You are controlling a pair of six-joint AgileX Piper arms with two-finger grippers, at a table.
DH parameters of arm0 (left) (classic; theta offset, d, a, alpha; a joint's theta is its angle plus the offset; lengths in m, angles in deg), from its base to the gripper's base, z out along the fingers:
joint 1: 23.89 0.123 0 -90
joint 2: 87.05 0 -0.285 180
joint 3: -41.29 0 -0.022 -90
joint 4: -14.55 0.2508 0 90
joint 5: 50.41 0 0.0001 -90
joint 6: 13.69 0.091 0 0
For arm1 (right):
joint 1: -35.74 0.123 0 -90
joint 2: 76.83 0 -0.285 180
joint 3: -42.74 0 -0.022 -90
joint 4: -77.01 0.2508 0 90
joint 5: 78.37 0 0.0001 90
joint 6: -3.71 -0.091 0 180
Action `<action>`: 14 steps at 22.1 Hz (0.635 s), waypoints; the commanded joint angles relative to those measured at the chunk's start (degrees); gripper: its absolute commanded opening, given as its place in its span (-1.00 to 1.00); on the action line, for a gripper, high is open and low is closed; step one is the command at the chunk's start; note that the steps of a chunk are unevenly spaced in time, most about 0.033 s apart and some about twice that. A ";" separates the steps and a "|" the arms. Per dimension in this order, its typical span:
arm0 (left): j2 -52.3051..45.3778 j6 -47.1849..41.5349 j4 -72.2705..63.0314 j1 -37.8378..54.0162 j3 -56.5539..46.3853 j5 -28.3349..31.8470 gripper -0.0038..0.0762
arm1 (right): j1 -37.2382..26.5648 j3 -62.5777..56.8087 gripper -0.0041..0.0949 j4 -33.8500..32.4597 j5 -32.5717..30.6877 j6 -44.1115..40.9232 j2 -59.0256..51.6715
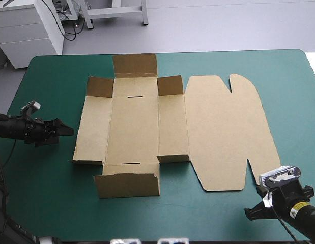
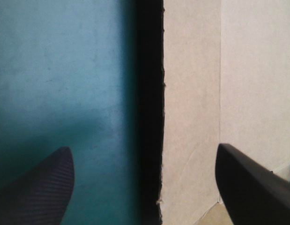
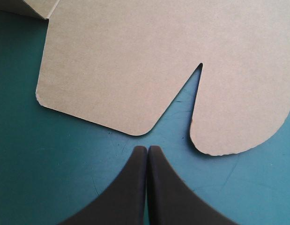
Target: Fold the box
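Note:
The brown box (image 1: 147,122) lies spread out at the table's middle, with its small corner flaps and near flap (image 1: 127,184) slightly raised. The broad lid (image 1: 223,132) lies flat to the right. My left gripper (image 1: 69,131) sits low just left of the box's left wall. In the left wrist view this gripper (image 2: 145,187) is open, and the wall's lifted edge (image 2: 191,93) runs ahead between the black fingers. My right gripper (image 1: 264,195) hovers near the lid's near right corner. The right wrist view shows it (image 3: 147,151) shut and holding nothing, just short of the notched lid edge (image 3: 135,61).
Teal-green cover (image 1: 45,183) shows on every side of the box, widest along the near edge and at the far right. The table's far edge (image 1: 198,51) lies just beyond the box's far flap (image 1: 134,65).

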 commanded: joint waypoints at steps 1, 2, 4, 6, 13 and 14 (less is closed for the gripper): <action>0.31 0.91 -3.78 -1.75 1.60 -3.28 0.57 | -0.02 1.38 -0.95 0.04 3.33 0.60 0.47; 1.09 1.12 -3.78 -2.51 1.60 -3.43 0.57 | -0.02 1.38 -0.95 0.04 3.33 0.60 0.47; 2.30 1.55 -3.65 -4.22 1.60 -3.43 0.57 | -0.02 1.38 -0.95 0.04 3.33 0.60 0.47; 4.18 1.67 -3.38 -7.17 1.60 -3.53 0.57 | -0.02 1.38 -0.95 0.04 3.33 0.60 0.47; 9.36 2.22 -5.46 -16.52 1.60 -5.39 0.57 | -0.02 1.38 -0.95 0.04 3.33 0.49 0.47; 9.46 2.22 -5.56 -17.12 1.60 -5.39 0.57 | -0.02 1.38 -0.95 0.04 3.33 0.49 0.47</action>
